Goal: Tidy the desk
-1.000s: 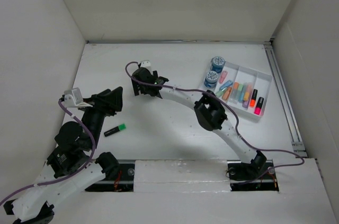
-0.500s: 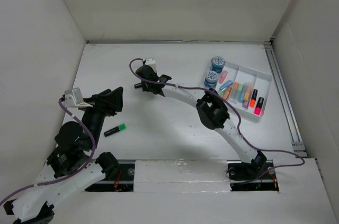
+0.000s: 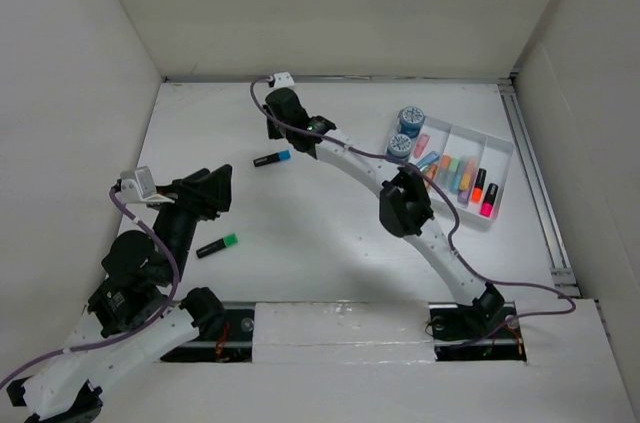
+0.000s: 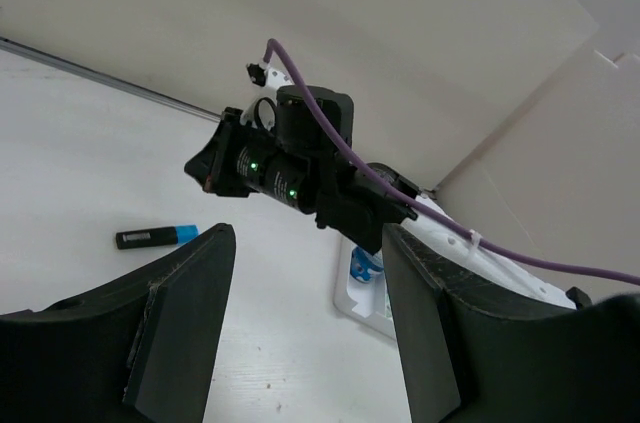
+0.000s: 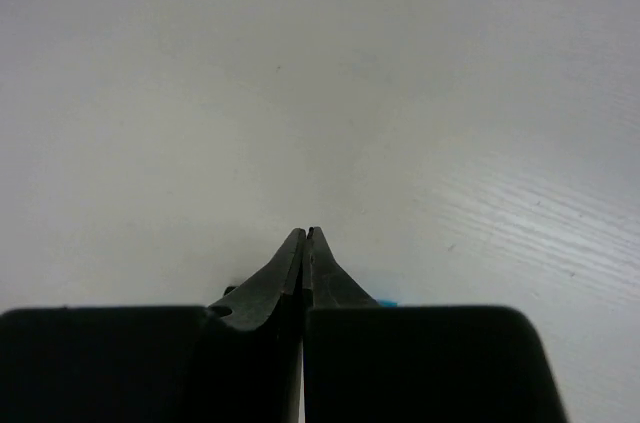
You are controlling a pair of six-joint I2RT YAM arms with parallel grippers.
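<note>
Probably the step in hand is picking up the blue-capped marker [image 3: 271, 157], which lies on the table [image 3: 300, 273] close to your right pincer [image 5: 305, 238]. That pincer is pressed together and holds nothing. So spread it first, then lower it across the marker's middle, at a right angle to its length, before you squeeze. The left pincer [image 4: 307, 243] is partly open and empty, near the green-capped marker [image 3: 216, 246]. The table spreads under both arms, between white walls. The compartmented tray [image 3: 503, 186] at the right holds coloured highlighters [image 3: 447, 173] in its middle sections and two black-bodied markers [image 3: 479, 184] in the end one. Two blue tape rolls [image 3: 410, 121] stand at its left end; whether inside or beside it, I cannot tell.
</note>
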